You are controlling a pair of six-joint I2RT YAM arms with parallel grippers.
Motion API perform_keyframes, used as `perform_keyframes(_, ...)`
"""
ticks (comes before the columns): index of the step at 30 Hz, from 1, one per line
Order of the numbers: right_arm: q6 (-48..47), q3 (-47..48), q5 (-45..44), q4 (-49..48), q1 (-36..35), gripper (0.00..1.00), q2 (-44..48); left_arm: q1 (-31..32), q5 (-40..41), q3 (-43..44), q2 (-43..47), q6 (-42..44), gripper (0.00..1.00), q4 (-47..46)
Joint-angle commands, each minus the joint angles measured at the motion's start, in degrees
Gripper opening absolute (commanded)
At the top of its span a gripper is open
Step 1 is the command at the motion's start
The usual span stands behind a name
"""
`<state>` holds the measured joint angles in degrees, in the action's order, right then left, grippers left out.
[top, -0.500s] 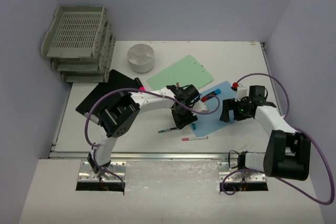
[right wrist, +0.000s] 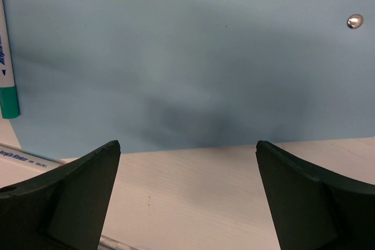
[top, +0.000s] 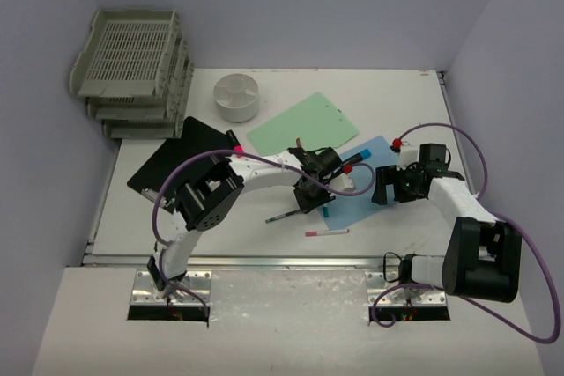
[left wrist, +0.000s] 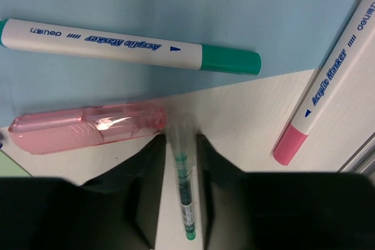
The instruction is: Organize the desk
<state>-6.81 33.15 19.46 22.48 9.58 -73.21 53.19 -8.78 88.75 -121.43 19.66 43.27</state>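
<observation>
The white desk [top: 220,226] holds scattered stationery. My left gripper [top: 308,193] is down on the desk at the near edge of a blue sheet [top: 366,198]. In the left wrist view its jaws [left wrist: 179,139] are closed in on a thin clear pen with green ink [left wrist: 184,191]. The pen's tail sticks out to the lower left [top: 280,216]. A clear pink highlighter [left wrist: 88,127] lies just past the fingertips. My right gripper [top: 385,187] hovers wide open and empty [right wrist: 187,150] over the near edge of the blue sheet [right wrist: 176,57].
A green-capped marker [left wrist: 129,48] lies on the blue sheet, a pink-capped marker [left wrist: 328,92] to the right. The pink marker [top: 327,232] lies near the front rail. A green clipboard [top: 302,122], black pad [top: 176,160], white bowl [top: 236,97] and grey stacked trays [top: 132,68] sit farther back.
My left arm has shifted a little to the right and its gripper sits slightly farther back at the pen. The right gripper has edged slightly right.
</observation>
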Motion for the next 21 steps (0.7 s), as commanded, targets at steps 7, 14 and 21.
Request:
perform_keyframes(7, 1.01, 2.27, -0.92, -1.69, 0.44, 0.99, -0.53, 0.81, -1.6, -4.22, 3.73, -2.18, 0.0, 0.57)
perform_keyframes(14, 1.16, 1.83, -0.07, -2.15, 0.44, 0.99, 0.41, -8.64, -6.89, 2.31, 15.51, -4.56, 0.0, 1.77)
perform_keyframes(21, 1.36, 1.31, 0.93, -2.7, 0.44, 0.99, 1.25, -23.25, 5.6, 0.34, 31.79, -14.29, 0.0, -22.15)
